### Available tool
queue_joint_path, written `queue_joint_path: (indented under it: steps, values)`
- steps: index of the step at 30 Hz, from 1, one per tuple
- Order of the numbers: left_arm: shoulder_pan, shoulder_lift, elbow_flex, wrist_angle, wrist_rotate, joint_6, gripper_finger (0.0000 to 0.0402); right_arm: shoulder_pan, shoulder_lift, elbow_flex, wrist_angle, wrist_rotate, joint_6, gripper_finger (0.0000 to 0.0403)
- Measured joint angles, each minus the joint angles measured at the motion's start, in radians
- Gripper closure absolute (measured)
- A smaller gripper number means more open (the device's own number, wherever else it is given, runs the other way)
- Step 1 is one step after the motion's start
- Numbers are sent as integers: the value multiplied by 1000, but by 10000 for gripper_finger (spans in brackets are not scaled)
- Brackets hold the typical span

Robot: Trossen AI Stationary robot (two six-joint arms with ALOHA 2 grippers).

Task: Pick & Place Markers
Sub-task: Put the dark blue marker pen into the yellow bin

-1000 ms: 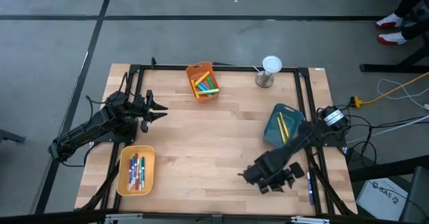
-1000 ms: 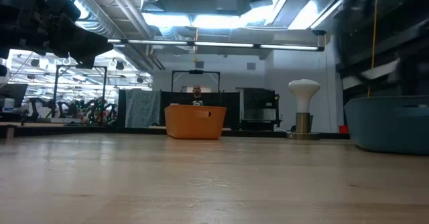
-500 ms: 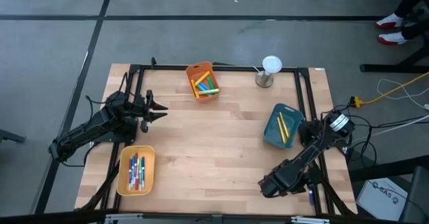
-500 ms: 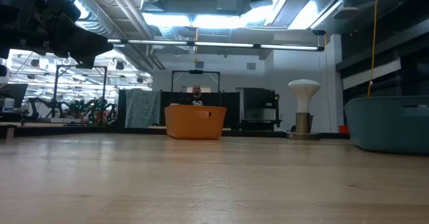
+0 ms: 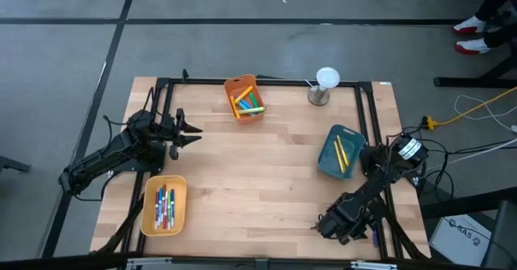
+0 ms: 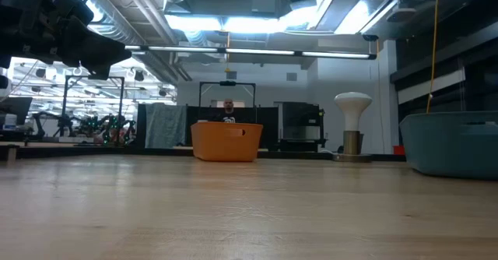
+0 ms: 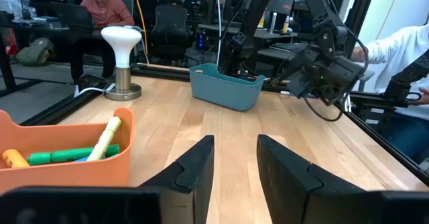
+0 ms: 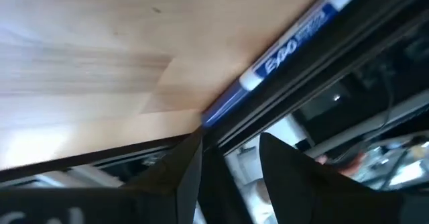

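Reaching down over the table's near right edge, at about five o'clock in the high view, the right gripper (image 5: pixel 338 224) is lining itself up on a blue marker (image 8: pixel 287 46) that is lying flat along the black frame rail (image 8: pixel 348 29), right where the wood ends. In the right wrist view its two fingers (image 8: pixel 184 177) are standing apart with a gap between them and nothing in it, and the marker's dark end is sitting just ahead of that gap. Judging by this, the arm is preparing a pick, and the rail beside the marker is likely making the approach tight.

The left gripper (image 7: pixel 231 167) is waiting at about nine o'clock, its jaws likewise parted and empty, pointing across the table (image 5: pixel 258 169).

The other markers are already resting in bins: mixed colours in the orange bin (image 5: pixel 245 99) at twelve o'clock, yellow ones in the teal bin (image 5: pixel 339 150) at three o'clock, and red and blue ones in the yellow tray (image 5: pixel 164 204) at seven o'clock. A white lamp (image 5: pixel 323 84) is standing near one o'clock.
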Motion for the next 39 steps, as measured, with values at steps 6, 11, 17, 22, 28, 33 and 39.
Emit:
queue_joint_path:
  steps: [6,11,17,22,28,33,39]
  values:
    - [0,0,0,0,0,0,293,16,0,-63,65,0,-140,253]
    - [0,0,0,0,0,0,291,16,0,-120,173,-1,-270,253]
    - [0,0,0,0,0,0,295,21,0,-131,183,-53,-353,253]
    - [0,0,0,0,0,0,291,52,0,-131,201,-61,-357,253]
    - [0,0,0,0,0,0,293,83,0,-131,213,-55,-357,253]
    - [0,0,0,0,0,0,294,84,0,-131,237,-14,-385,253]
    - [0,0,0,0,0,0,291,76,0,-144,248,1,-393,253]
